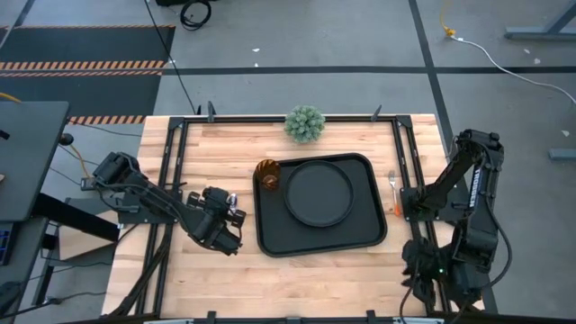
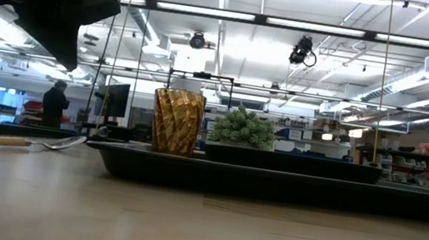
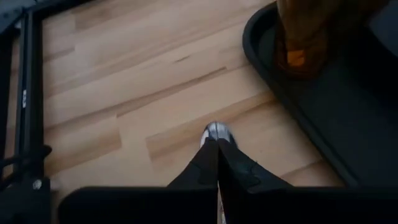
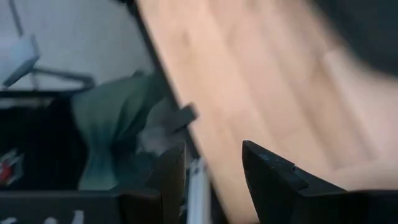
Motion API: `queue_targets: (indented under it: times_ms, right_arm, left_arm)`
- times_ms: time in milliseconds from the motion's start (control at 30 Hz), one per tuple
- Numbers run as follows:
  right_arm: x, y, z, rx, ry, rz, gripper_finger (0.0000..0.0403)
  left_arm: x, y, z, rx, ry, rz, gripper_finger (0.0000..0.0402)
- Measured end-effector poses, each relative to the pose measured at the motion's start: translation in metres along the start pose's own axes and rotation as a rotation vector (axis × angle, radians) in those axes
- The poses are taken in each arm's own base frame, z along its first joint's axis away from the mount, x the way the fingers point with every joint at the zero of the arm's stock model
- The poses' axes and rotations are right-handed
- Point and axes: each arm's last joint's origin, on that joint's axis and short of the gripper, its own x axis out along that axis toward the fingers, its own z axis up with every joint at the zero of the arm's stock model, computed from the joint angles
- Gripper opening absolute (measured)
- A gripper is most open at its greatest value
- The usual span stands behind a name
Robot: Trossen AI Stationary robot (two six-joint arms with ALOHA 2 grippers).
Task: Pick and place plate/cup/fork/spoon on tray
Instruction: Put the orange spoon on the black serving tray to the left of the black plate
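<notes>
The black tray (image 1: 270, 236) lies mid-table with the round black plate (image 1: 319, 193) on it. The amber cup (image 1: 267, 175) stands upright in the tray's far left corner and also shows in the low view (image 2: 176, 121). The fork (image 1: 393, 193) lies on the table right of the tray. The spoon (image 2: 22, 143) lies flat on the table left of the tray, its silver bowl (image 3: 216, 131) just past my left gripper's fingertips. My left gripper (image 3: 217, 144) is shut and hangs above the spoon (image 2: 54, 5). My right gripper (image 4: 211, 177) is open and empty at the table's right edge.
A small green plant (image 1: 304, 123) stands at the far edge behind the tray. Black frame rails (image 1: 171, 171) run along the table's left and right sides. Bare wood lies in front of the tray and to its left.
</notes>
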Motion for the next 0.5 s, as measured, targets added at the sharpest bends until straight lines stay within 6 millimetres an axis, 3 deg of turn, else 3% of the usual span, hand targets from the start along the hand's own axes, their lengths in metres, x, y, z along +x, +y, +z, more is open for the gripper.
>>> queue_targets:
  times_ms: [200,500]
  right_arm:
    - [-0.001,0.012,-0.004,0.038,0.122,0.114,0.0165]
    - [-0.006,0.032,-0.006,0.096,0.159,0.317,0.0164]
  left_arm:
    - [0.005,0.000,0.006,0.028,-0.013,0.022,0.0003]
    - [0.006,-0.007,0.008,-0.019,-0.037,-0.030,0.0003]
